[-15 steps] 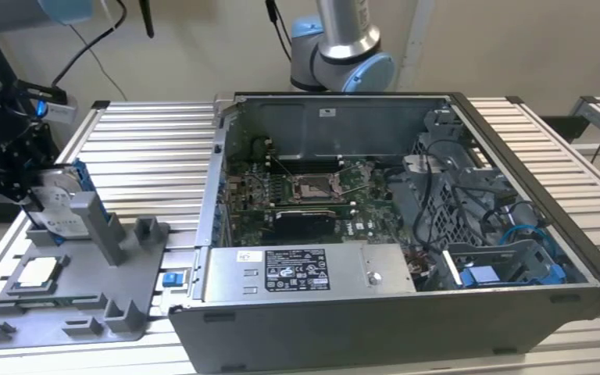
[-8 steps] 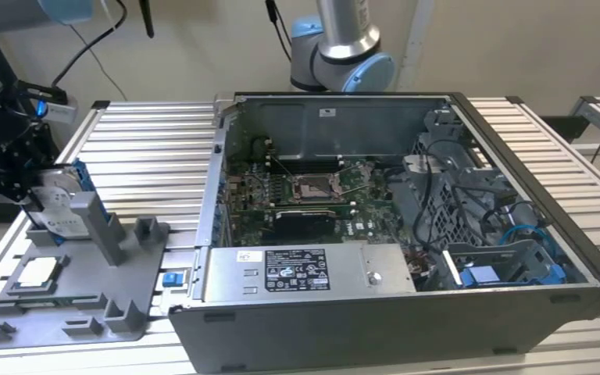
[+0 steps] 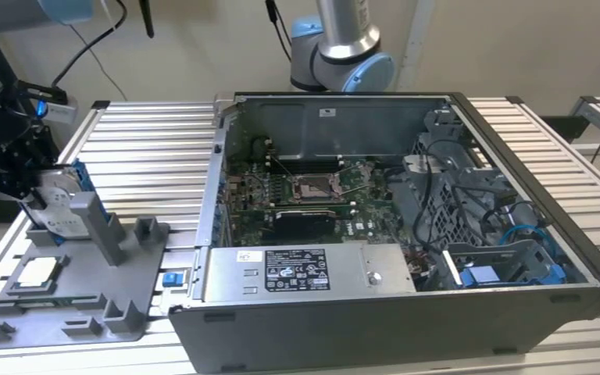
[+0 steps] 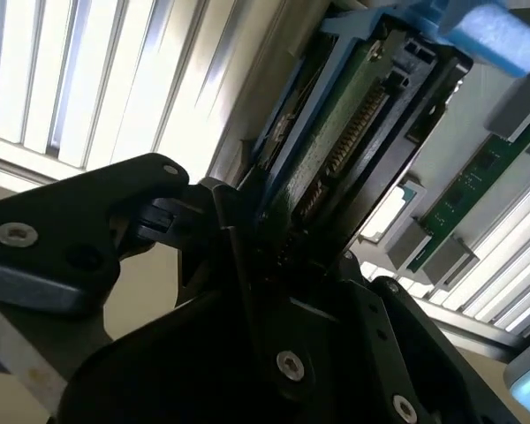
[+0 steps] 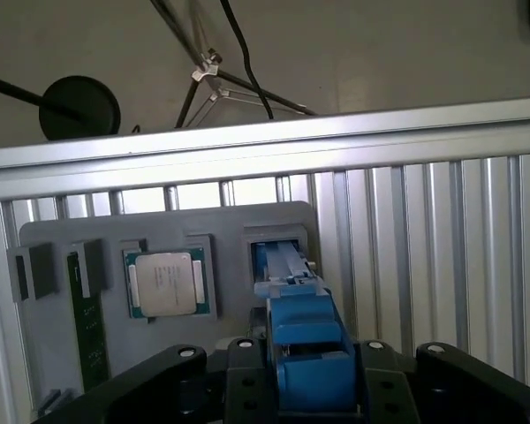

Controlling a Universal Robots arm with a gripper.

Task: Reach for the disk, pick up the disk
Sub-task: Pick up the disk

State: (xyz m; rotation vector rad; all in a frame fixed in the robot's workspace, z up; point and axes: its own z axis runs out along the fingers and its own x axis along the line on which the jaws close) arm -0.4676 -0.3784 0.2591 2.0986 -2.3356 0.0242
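Observation:
The disk (image 3: pixel 62 186), silver with a blue bracket, stands upright at the exterior view's left, over the grey fixture (image 3: pixel 81 312). My gripper (image 3: pixel 41 191) is shut on its upper part. In the first wrist view the disk's blue bracket (image 5: pixel 307 340) runs from between the black fingers (image 5: pixel 234 358) down to a slot in the fixture (image 5: pixel 159 234). Whether its lower end is still in the slot I cannot tell. The second wrist view has the disk (image 4: pixel 353 132) edge-on, its green board and connector showing, clamped in my gripper (image 4: pixel 283 256).
A white-topped chip (image 3: pixel 37 272) and a green memory stick (image 5: pixel 87 318) sit in the fixture beside the slot. The open computer case (image 3: pixel 405 156) fills the slatted table's middle, with a grey box (image 3: pixel 300 269) at its front. Another arm's base (image 3: pixel 342 58) stands behind.

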